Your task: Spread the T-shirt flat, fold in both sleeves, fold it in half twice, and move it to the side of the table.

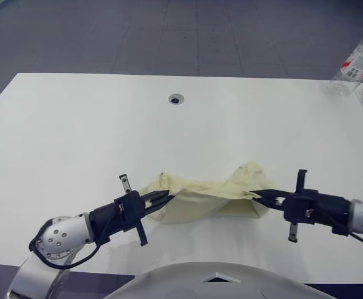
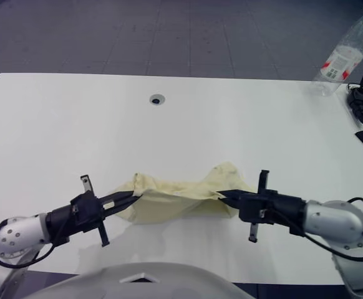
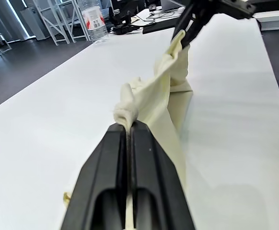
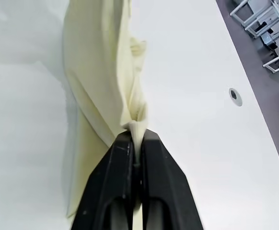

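A pale yellow T-shirt (image 1: 200, 198) hangs bunched and stretched between my two grippers, low over the near part of the white table (image 1: 75, 137). My left gripper (image 1: 166, 199) is shut on the shirt's left end, where the cloth (image 3: 125, 109) bulges out past the fingertips. My right gripper (image 1: 257, 195) is shut on the shirt's right end; a pinch of fabric (image 4: 135, 125) sits between its black fingers (image 4: 155, 163). The lower edge of the shirt droops onto the table between them.
A clear plastic bottle (image 1: 358, 61) stands at the far right corner, beside black cables (image 2: 362, 96). A round cable hole (image 1: 176, 98) sits in the middle back of the table. The table's near edge runs just under both arms.
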Available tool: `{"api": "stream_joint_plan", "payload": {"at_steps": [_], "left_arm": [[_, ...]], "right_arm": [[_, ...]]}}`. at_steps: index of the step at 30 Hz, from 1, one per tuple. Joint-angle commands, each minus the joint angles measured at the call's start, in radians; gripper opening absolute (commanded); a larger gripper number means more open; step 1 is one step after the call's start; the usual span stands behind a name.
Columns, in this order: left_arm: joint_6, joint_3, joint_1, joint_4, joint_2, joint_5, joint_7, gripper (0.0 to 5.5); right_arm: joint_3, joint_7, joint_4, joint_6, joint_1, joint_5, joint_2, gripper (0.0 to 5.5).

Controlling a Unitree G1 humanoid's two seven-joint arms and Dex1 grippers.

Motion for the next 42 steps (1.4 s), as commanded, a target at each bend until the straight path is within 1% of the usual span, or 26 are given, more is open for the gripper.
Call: {"api": "stream_joint_plan", "payload": {"at_steps": [1, 3, 5, 6, 7, 8, 10, 12, 14, 15, 17, 20, 23, 26, 30, 33, 36, 39, 42], "left_arm": [[0.040, 0.087, 0.024, -0.059, 0.088, -0.096, -0.080, 0.00], [0.063, 0.153, 0.102, -0.118, 0.142, -0.170, -0.154, 0.00], [0.080, 0.191, 0.169, -0.161, 0.176, -0.201, -0.205, 0.00], [0.088, 0.188, 0.193, -0.182, 0.193, -0.207, -0.226, 0.00], [0.105, 0.167, 0.207, -0.203, 0.202, -0.217, -0.232, 0.00], [0.126, 0.130, 0.210, -0.220, 0.208, -0.230, -0.232, 0.00], [0.179, 0.026, 0.175, -0.209, 0.190, -0.219, -0.200, 0.00], [0.225, -0.105, 0.145, -0.141, 0.148, -0.090, -0.113, 0.00], [0.233, -0.203, 0.125, -0.046, 0.108, 0.041, -0.042, 0.00], [0.231, -0.236, 0.104, -0.003, 0.091, 0.087, -0.022, 0.00], [0.228, -0.280, 0.041, 0.071, 0.063, 0.150, 0.000, 0.00], [0.240, -0.320, -0.065, 0.194, 0.021, 0.235, 0.058, 0.00], [0.222, -0.385, -0.129, 0.295, 0.021, 0.301, 0.039, 0.00], [0.233, -0.433, -0.156, 0.351, 0.008, 0.301, 0.020, 0.00], [0.225, -0.479, -0.246, 0.466, -0.019, 0.345, 0.030, 0.00], [0.210, -0.512, -0.372, 0.645, -0.062, 0.438, 0.089, 0.00], [0.189, -0.520, -0.496, 0.840, -0.113, 0.479, 0.150, 0.00], [0.149, -0.517, -0.658, 1.092, -0.172, 0.512, 0.220, 0.00], [0.102, -0.513, -0.858, 1.384, -0.241, 0.540, 0.308, 0.00]], "right_arm": [[-0.171, 0.135, -0.041, 0.078, 0.022, 0.237, -0.055, 0.00], [-0.268, 0.256, -0.101, 0.106, 0.102, 0.309, -0.077, 0.00], [-0.338, 0.343, -0.163, 0.141, 0.177, 0.363, -0.081, 0.00], [-0.353, 0.379, -0.199, 0.159, 0.216, 0.375, -0.084, 0.00], [-0.344, 0.405, -0.220, 0.165, 0.237, 0.364, -0.090, 0.00], [-0.307, 0.414, -0.224, 0.168, 0.235, 0.338, -0.105, 0.00], [-0.148, 0.408, -0.178, 0.161, 0.151, 0.260, -0.150, 0.00], [0.126, 0.414, -0.058, 0.169, -0.076, 0.127, -0.155, 0.00], [0.386, 0.416, 0.127, 0.131, -0.310, -0.105, -0.075, 0.00], [0.470, 0.410, 0.203, 0.120, -0.382, -0.184, -0.035, 0.00], [0.560, 0.382, 0.285, 0.115, -0.441, -0.271, 0.008, 0.00], [0.643, 0.343, 0.358, 0.103, -0.463, -0.367, 0.033, 0.00], [0.720, 0.310, 0.441, 0.111, -0.478, -0.440, 0.051, 0.00], [0.793, 0.293, 0.511, 0.102, -0.501, -0.484, 0.071, 0.00], [0.857, 0.258, 0.590, 0.073, -0.522, -0.526, 0.099, 0.00], [0.918, 0.161, 0.762, -0.038, -0.610, -0.655, 0.135, 0.00], [0.951, 0.066, 0.975, -0.084, -0.742, -0.699, 0.223, 0.00], [0.992, -0.099, 1.244, -0.169, -0.915, -0.769, 0.323, 0.00], [1.028, -0.263, 1.478, -0.187, -1.067, -0.831, 0.410, 0.00]]}}
